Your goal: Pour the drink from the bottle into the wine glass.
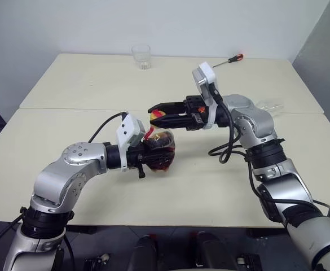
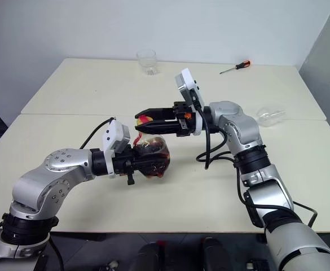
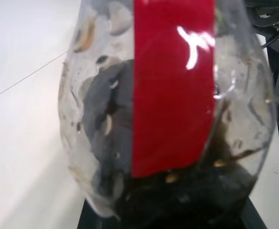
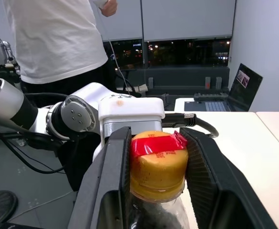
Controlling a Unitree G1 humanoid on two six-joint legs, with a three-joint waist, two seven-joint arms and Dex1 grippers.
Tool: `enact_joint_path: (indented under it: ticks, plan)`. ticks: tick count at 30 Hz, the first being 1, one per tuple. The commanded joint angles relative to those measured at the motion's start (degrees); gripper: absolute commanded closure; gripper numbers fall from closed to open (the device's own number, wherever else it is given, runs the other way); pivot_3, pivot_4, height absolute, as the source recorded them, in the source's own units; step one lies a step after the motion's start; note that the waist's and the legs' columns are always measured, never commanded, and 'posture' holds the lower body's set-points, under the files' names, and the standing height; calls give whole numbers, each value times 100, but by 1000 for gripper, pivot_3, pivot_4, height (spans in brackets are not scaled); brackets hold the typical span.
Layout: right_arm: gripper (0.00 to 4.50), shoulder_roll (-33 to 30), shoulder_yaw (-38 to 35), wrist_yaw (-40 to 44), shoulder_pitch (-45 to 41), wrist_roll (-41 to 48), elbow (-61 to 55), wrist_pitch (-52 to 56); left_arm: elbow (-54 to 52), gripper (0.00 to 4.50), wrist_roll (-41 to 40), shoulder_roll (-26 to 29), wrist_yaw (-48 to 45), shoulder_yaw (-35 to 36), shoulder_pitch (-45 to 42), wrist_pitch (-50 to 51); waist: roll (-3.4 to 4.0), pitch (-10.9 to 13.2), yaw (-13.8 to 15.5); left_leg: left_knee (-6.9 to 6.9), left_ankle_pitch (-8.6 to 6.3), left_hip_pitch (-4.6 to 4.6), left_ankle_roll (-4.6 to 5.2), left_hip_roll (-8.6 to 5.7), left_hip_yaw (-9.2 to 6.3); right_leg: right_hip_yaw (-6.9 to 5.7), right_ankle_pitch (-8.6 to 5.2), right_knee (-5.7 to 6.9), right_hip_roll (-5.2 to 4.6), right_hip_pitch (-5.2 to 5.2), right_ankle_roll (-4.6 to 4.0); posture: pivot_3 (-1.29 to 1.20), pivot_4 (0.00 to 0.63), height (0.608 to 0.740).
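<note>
The two pale tables (image 1: 69, 130) meet along a seam, with bare top open to the front and left of the arms and a clear tumbler (image 1: 141, 56), a screwdriver (image 1: 231, 59) and the wine glass (image 2: 269, 116), lying on its side, out toward the far and right edges. Above the near table the left gripper (image 1: 156, 151) is clamped on the bulbous base of the bottle (image 1: 160, 145), the dark drink (image 3: 177, 195) pooled in it. The right gripper (image 4: 159, 167) brackets the yellow cap (image 4: 158, 160), fingers (image 4: 115, 176) partly spread, the left one against it, the right one just beside it.
</note>
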Motion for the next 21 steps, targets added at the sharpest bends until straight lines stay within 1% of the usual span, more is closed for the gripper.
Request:
enact_joint_path:
  ticks: [1,4,7,12,17,21]
  plan:
    - [1497,-183,-367,-471,1,-86,-120,155,-379,3581,-238,-10,-223,99,-104,-220,0,0,2,0,0,0,0,0,-1,0,0,0,-1,0,0,0,150,740]
    - [430,-235,-520,-804,147,94,-498,647,-367,3581,-232,-48,-152,116,-93,-205,0,0,1,0,0,0,0,0,0,2,0,0,-1,0,0,0,150,740]
    - [430,-259,-790,-1360,348,341,-1060,1223,-342,3581,-183,-103,-13,149,-60,-186,1,2,2,0,0,-1,0,1,-1,1,0,0,-1,0,0,0,150,740]
    - [430,-263,-1009,-2165,790,708,-2190,1956,-165,3581,-12,-168,145,146,-36,-289,2,3,7,1,0,-2,0,1,-3,1,0,-1,-3,1,0,0,150,740]
    - [430,-99,-952,-2619,929,914,-2761,2283,104,3581,157,-189,83,27,-182,-469,6,5,-14,-3,0,2,0,0,2,5,0,1,1,1,0,0,150,740]
    - [430,-49,-891,-2649,931,1043,-2916,2350,303,3581,256,-216,-4,-32,-309,-596,6,5,-7,-4,0,1,0,-1,1,2,-1,0,6,-1,0,0,150,740]
